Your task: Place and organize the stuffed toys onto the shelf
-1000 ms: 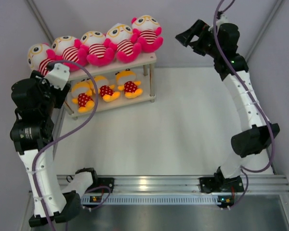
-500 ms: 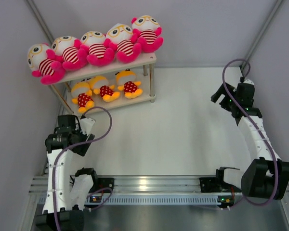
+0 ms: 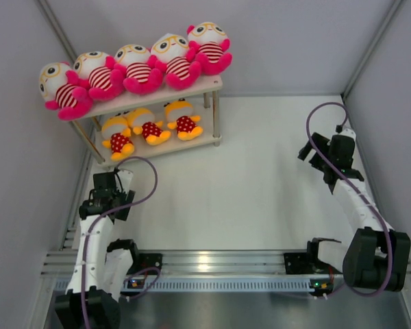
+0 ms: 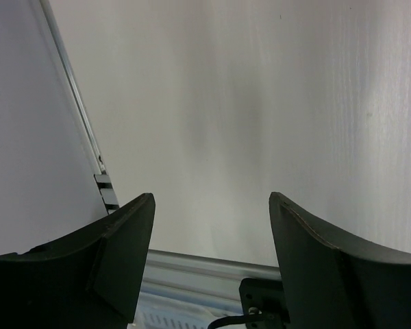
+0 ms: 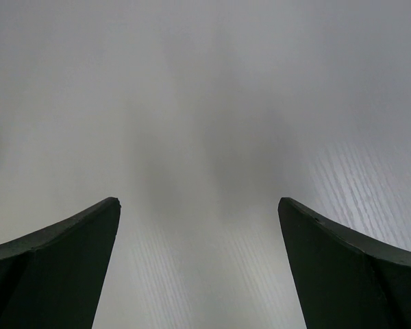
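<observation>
Several white-headed plush with yellow glasses, striped bodies and pink limbs [image 3: 133,68] sit in a row on the top board of the cream shelf [image 3: 212,83] at the back left. Three orange-yellow plush in red polka-dot outfits [image 3: 151,127] sit on its lower board. My left gripper [image 3: 108,203] is low at the left, well in front of the shelf, open and empty [image 4: 212,205]. My right gripper [image 3: 317,152] is low at the right, far from the shelf, open and empty [image 5: 198,205].
Grey walls close in the back and both sides. A metal rail [image 3: 219,260] with both arm bases runs along the near edge; it also shows in the left wrist view [image 4: 192,267]. The right wrist view shows only white table surface [image 5: 212,123].
Both arms have pulled back from the shelf and dropped low. The left gripper moved from the leftmost striped plush down to the near left; the right gripper came from the back down to the right side.
</observation>
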Tool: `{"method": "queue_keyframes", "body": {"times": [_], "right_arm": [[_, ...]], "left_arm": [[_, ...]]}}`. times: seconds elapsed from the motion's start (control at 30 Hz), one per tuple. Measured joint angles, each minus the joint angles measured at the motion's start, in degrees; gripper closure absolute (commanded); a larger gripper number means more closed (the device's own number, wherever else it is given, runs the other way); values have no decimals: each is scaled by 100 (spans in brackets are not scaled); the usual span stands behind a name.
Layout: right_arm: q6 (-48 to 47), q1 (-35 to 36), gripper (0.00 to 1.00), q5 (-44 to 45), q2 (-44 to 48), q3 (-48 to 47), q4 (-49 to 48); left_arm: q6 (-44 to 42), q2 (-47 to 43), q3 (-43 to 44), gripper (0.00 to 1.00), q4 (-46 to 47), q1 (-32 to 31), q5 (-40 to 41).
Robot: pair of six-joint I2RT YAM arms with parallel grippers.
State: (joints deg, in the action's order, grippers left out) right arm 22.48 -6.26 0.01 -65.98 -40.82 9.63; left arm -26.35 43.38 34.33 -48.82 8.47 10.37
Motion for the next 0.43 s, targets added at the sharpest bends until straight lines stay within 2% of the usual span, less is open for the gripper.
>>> {"method": "queue_keyframes", "body": {"times": [0.43], "right_arm": [[-44, 0, 0, 0, 127, 485, -787]], "left_arm": [[291, 15, -286, 26, 542, 0, 66]]}}
